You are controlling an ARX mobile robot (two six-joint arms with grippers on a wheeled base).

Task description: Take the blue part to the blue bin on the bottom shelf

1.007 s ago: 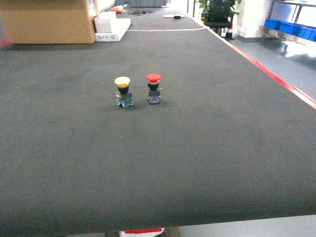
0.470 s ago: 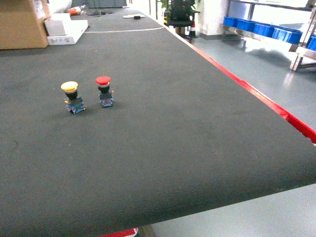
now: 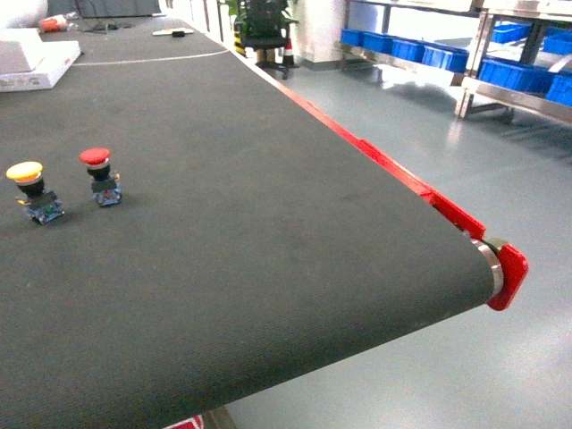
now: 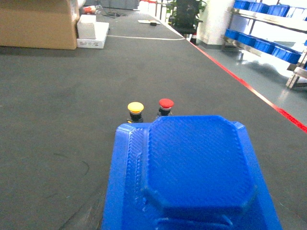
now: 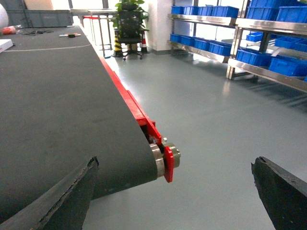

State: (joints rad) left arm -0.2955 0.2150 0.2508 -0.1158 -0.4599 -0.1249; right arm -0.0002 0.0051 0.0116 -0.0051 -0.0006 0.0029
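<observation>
The blue part, a bright blue blocky piece with a ridged surface, fills the lower half of the left wrist view, close to the camera and above the dark belt. It hides the left gripper's fingers. My right gripper is open, with only floor and the belt's end between its dark fingers. Blue bins stand in rows on steel racks across the aisle, several on the bottom shelf. Neither gripper shows in the head view.
A yellow-capped push-button and a red-capped push-button stand on the black belt at the left. The belt ends at a red end cap, and grey floor lies between it and the racks. A chair stands far back.
The head view has swung to the right. The two push-buttons now appear at the left edge instead of the middle, and the belt's end, the floor and the racks came into view.
</observation>
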